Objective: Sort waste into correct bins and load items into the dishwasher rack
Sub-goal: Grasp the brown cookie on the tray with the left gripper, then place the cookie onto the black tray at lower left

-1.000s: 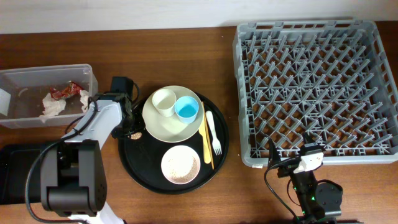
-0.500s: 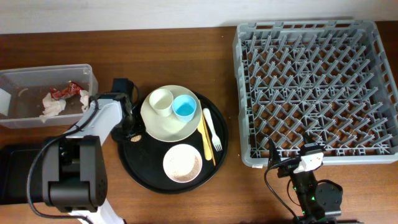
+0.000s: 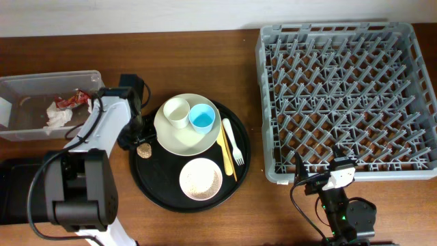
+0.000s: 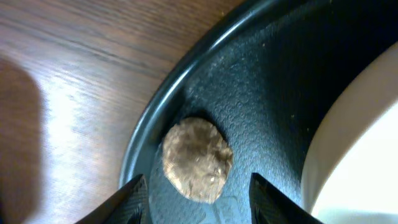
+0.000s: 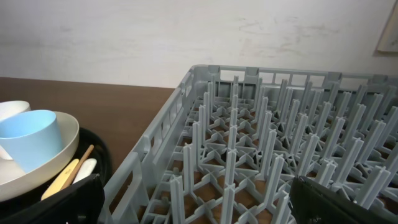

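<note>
A small brown lump lies on the round black tray just inside its left rim. My left gripper hangs open over the lump, one finger on each side, neither touching it. On the tray, the cream plate carries a cream cup and a blue cup. The pinkish bowl, white fork and yellow utensil lie beside it. My right gripper stands open at the grey rack's front edge, holding nothing.
The clear tub at the far left holds crumpled tissue and a red wrapper. A shallow black tray lies at the front left, partly under the left arm's base. The rack fills the right side.
The left gripper's jaws have widened and it has risen a little, staying over the brown lump. The plate slid slightly left. The right arm is still.
</note>
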### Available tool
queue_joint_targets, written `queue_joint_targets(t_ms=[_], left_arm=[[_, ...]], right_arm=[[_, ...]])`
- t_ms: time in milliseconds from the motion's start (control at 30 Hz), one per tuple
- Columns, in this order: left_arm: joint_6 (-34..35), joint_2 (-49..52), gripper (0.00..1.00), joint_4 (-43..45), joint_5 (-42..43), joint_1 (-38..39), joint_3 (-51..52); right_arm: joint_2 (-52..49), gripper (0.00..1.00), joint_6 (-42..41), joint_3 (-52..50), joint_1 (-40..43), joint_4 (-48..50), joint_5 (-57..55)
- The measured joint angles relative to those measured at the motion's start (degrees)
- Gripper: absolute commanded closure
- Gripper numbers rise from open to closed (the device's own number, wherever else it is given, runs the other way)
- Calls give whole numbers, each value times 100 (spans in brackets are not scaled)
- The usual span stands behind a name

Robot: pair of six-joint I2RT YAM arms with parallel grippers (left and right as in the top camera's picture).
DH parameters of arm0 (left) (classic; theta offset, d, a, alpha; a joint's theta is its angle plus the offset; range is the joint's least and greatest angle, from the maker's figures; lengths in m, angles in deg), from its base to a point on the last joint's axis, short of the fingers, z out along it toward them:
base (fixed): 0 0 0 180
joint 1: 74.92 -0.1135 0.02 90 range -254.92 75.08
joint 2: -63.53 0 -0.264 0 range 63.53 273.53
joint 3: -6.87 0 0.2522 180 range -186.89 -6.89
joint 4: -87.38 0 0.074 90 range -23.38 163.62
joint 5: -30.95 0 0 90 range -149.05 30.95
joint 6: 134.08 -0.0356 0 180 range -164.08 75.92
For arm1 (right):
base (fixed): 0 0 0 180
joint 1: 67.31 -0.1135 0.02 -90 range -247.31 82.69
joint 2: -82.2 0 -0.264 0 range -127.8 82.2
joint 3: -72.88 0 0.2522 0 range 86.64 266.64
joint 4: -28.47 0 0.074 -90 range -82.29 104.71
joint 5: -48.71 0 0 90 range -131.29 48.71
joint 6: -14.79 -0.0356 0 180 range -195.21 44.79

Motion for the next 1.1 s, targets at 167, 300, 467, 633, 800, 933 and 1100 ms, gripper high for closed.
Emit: queue_joint_targets(t_ms=[167,300,467,633,800,933,1100], left_arm=[[0,7,49,544,92,0,568],[-2,2,63,975,133,0,844],[-20,-13,69,1062,234,0,870],[-22,7,69,90,184,0,164],[-17,-262,69,-501,173,-15,-450],[-15,-839,69,-1082,175,-763,-461],[-17,-1043,68,-1475,133,-2557,-463]], right_arm=[[0,2,-2,0,0,0,-2],[0,2,0,0,0,0,-2],[0,1,-4,0,0,0,0],[0,2,-2,0,0,0,0],[0,2,0,0,0,0,-2],[0,2,-4,0,0,0,-2],[0,2,-2,0,0,0,0]])
